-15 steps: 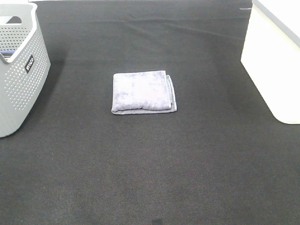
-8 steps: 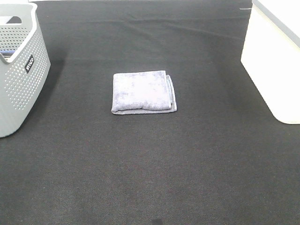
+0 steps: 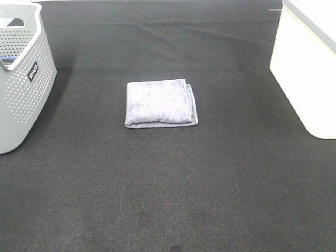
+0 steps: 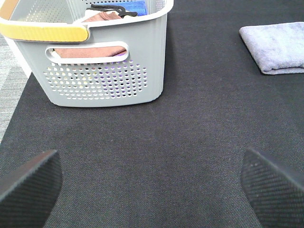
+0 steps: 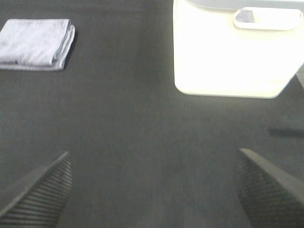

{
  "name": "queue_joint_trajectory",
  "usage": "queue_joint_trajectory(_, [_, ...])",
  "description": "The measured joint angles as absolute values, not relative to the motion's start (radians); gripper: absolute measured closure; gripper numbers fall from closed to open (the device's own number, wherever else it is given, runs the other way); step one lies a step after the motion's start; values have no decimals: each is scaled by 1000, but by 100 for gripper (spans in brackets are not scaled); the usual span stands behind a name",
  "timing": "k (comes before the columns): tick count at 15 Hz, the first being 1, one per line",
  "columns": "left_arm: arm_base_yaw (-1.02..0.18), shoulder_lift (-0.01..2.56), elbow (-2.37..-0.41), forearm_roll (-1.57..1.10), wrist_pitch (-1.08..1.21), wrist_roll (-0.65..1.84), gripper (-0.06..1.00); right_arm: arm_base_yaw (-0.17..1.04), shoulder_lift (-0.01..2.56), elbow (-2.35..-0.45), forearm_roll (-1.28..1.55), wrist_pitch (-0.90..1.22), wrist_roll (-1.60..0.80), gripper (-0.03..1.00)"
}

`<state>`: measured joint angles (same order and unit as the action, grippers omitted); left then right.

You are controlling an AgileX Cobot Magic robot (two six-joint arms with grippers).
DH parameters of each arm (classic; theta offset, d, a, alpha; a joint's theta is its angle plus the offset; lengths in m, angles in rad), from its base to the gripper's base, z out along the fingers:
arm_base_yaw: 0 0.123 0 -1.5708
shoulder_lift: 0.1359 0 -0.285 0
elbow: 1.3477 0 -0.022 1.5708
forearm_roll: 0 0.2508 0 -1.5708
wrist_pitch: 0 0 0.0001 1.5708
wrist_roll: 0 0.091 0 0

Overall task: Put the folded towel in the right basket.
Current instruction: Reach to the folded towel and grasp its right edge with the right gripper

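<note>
A folded lavender-grey towel [image 3: 160, 102] lies flat on the black mat at the middle; it also shows in the left wrist view [image 4: 275, 47] and the right wrist view [image 5: 37, 43]. The right basket [image 3: 307, 68] is white and stands at the right edge; the right wrist view [image 5: 228, 52] shows its side and handle hole. Neither arm appears in the exterior high view. My left gripper [image 4: 152, 185] is open and empty, near the grey basket. My right gripper [image 5: 152, 187] is open and empty, a short way in front of the white basket.
A grey perforated basket [image 3: 21, 79] stands at the left edge; in the left wrist view [image 4: 102, 61] it holds folded brown and blue cloths. The black mat [image 3: 168, 184] covers the table. A grey floor strip [image 4: 9, 90] lies beyond the mat's left side.
</note>
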<state>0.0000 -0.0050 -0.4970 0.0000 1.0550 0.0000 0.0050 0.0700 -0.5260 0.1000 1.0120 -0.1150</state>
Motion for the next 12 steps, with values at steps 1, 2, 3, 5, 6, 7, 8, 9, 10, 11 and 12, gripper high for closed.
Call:
queue_joint_trajectory(1, [0,-5,-497,0,1055,0,-3,5,126,-546,106,953,-115,11])
queue_joint_trajectory(2, [0,-5,-497,0,1055,0,-3,5,202,-571,112,890,-115,11])
queue_joint_trajectory(3, [0,-5,-497,0,1055,0,-3,5,280,-604,120,825,-115,12])
queue_joint_trajectory(5, [0,-5,-497,0,1055,0,-3,5,461,-685,122,748,-115,12])
queue_joint_trajectory(6, [0,-5,-497,0,1055,0,-3,5,551,-732,124,732,-115,12])
queue_joint_trajectory(7, [0,-5,-497,0,1055,0,-3,5,701,-827,143,728,-116,12])
queue_joint_trajectory(8, [0,-5,-497,0,1055,0,-3,5,788,-888,165,727,-120,12])
queue_joint_trajectory(9, [0,-5,-497,0,1055,0,-3,5,873,-951,185,729,-130,12])
queue_joint_trajectory(10, [0,-5,-497,0,1055,0,-3,5,965,-1021,210,738,-144,12])
queue_joint_trajectory(11, [0,-5,-497,0,1055,0,-3,5,1057,-1093,240,757,-167,12])
queue_joint_trajectory(12, [0,-5,-497,0,1055,0,-3,5,1138,-1158,277,775,-195,12])
